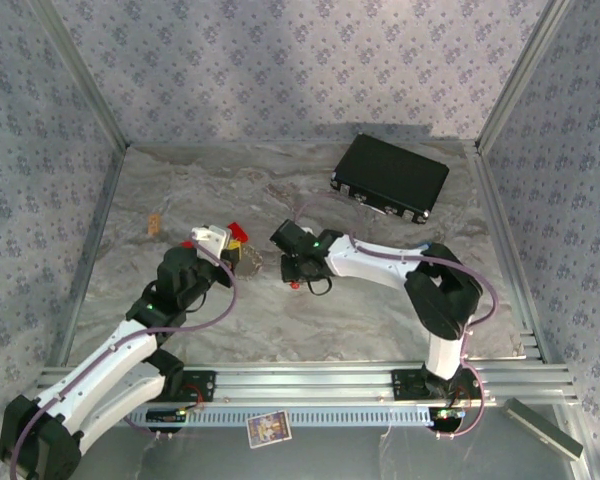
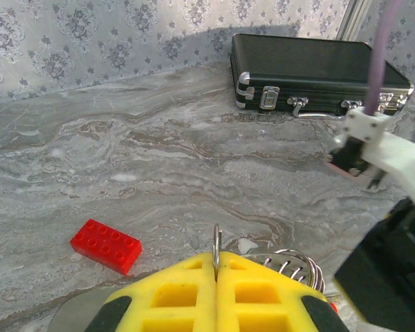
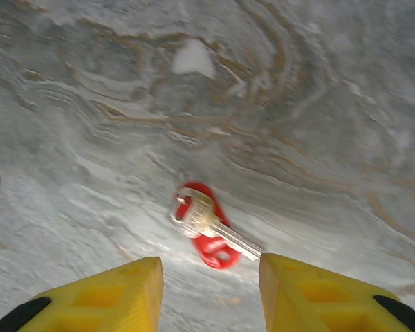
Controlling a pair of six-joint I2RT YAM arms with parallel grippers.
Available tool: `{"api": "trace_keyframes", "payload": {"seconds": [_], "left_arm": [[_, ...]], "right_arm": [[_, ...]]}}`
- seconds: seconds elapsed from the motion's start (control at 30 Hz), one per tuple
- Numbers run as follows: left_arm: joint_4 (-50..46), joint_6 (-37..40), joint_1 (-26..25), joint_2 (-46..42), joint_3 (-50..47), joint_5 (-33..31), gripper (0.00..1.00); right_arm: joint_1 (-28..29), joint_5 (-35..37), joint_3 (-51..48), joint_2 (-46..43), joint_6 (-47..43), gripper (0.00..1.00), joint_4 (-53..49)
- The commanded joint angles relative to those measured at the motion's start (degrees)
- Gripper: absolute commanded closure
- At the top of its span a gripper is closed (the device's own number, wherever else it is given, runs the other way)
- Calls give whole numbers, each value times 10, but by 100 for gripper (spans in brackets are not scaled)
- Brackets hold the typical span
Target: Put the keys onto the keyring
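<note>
The left hand was shut tight on the keyring. It pinched the thin wire so the ring stood up on its edge, a little left of the middle of the tabletop. The right hand was open, with plenty of room for a key and nothing in it. It hung just over the red key, which lay flat near the middle of the tabletop and touched no part of the hand. I thought the key could be hard to pick up, because it was small and thin and lay flat on a smooth top. The hand might push it away, or nip just the red head so the key swung loose. I also thought the ring might twist when a key was pushed at it, since the left hand held it by so little wire. The tabletop looked like grey stone with brown swirls. A red brick lay close to the left hand, and a black case with shiny clasps sat by the far right corner. All around stood walls covered in grey paper with little flowers, held up by metal bars.
</note>
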Motion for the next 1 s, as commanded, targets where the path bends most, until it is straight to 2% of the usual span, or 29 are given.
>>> {"api": "trace_keyframes", "payload": {"seconds": [0.0,0.4,0.97], "left_arm": [[24,5,0,-9,17,8,100],[19,9,0,-21,17,3,100],[14,15,0,-24,18,-3,100]], "right_arm": [[-1,-12,40,30,-6,58,-2],[-11,-48,85,94,-48,68,-10],[-16,-27,95,114,-45,81,-32]]}}
